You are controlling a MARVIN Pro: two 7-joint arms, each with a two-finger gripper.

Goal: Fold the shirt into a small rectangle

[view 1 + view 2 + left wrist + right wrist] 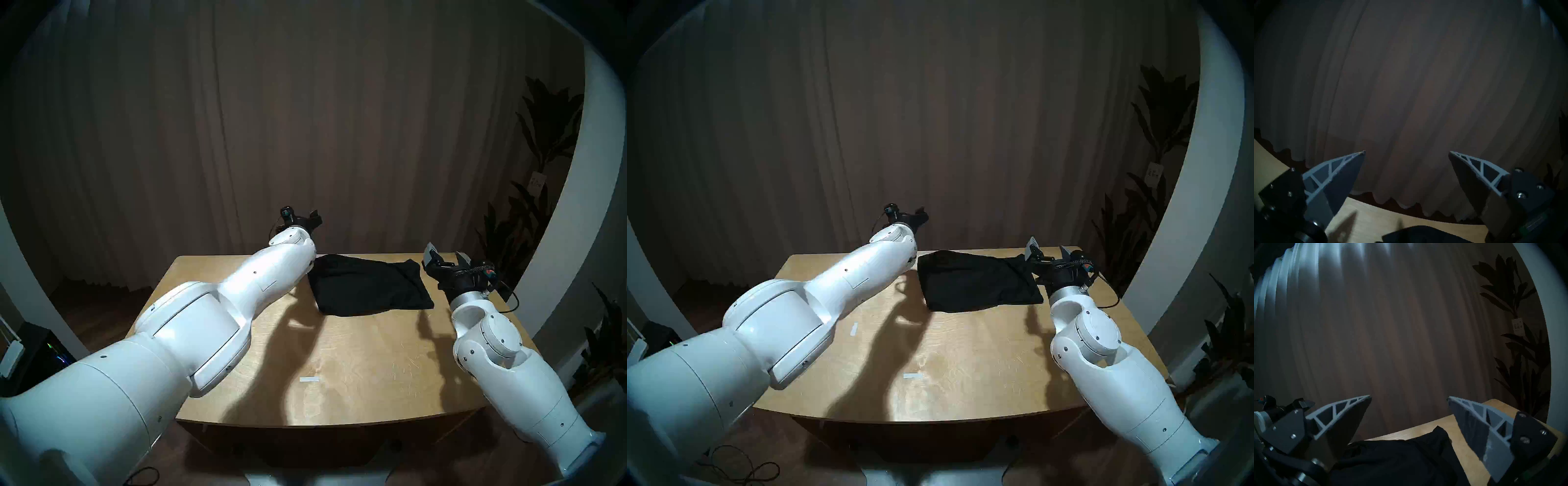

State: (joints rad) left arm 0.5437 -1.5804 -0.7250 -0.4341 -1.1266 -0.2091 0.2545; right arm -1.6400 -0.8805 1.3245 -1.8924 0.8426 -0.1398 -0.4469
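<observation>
Already bunched at the far side of the table (356,373), the shirt (369,285) could skew if the spread, empty left gripper (1407,152) and right gripper (1409,397) pinch uneven layers

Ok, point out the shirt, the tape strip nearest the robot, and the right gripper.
shirt (369,286): left head view, middle of the black fabric.
tape strip (309,379): left head view, its centre.
right gripper (447,258): left head view, midway between the open fingers.
</observation>
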